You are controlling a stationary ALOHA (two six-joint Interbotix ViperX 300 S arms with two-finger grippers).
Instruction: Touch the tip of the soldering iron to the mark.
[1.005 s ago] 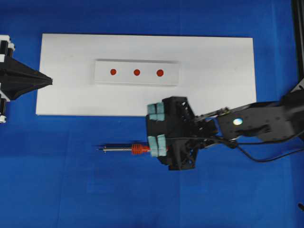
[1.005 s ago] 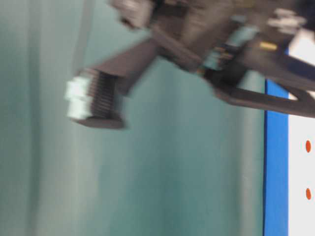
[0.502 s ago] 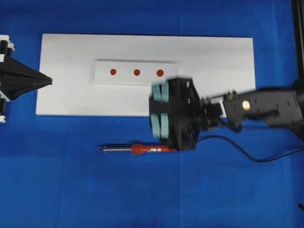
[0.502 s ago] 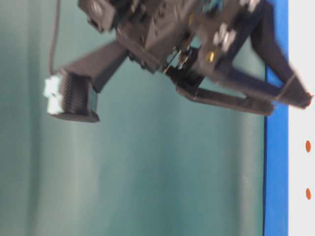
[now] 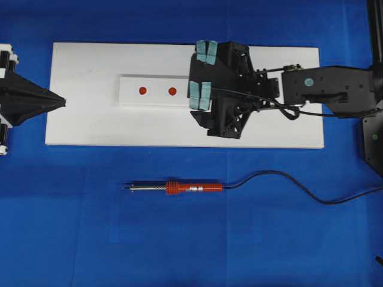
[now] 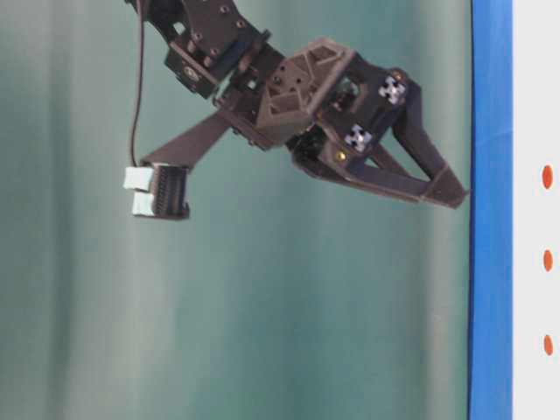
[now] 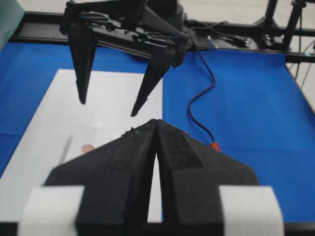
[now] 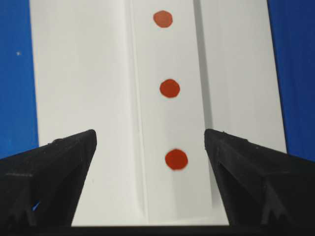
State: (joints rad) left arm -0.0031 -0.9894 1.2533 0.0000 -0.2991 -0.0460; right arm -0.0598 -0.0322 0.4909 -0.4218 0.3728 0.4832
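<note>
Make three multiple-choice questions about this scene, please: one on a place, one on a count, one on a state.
1. Where does the soldering iron lie?
A. On the blue surface, in front of the white board
B. On the white board
C. Between the right gripper's jaws

2. How many red dots does the right wrist view show on the strip?
A. One
B. Three
C. Five

3. How are the jaws of the right gripper?
A. Shut on the iron
B. Shut on nothing
C. Open and empty

Answers: 1 A, the iron rests on blue, apart from the board. 2 B, three dots in a row. 3 C, the jaws stand wide, with only the strip between them.
</note>
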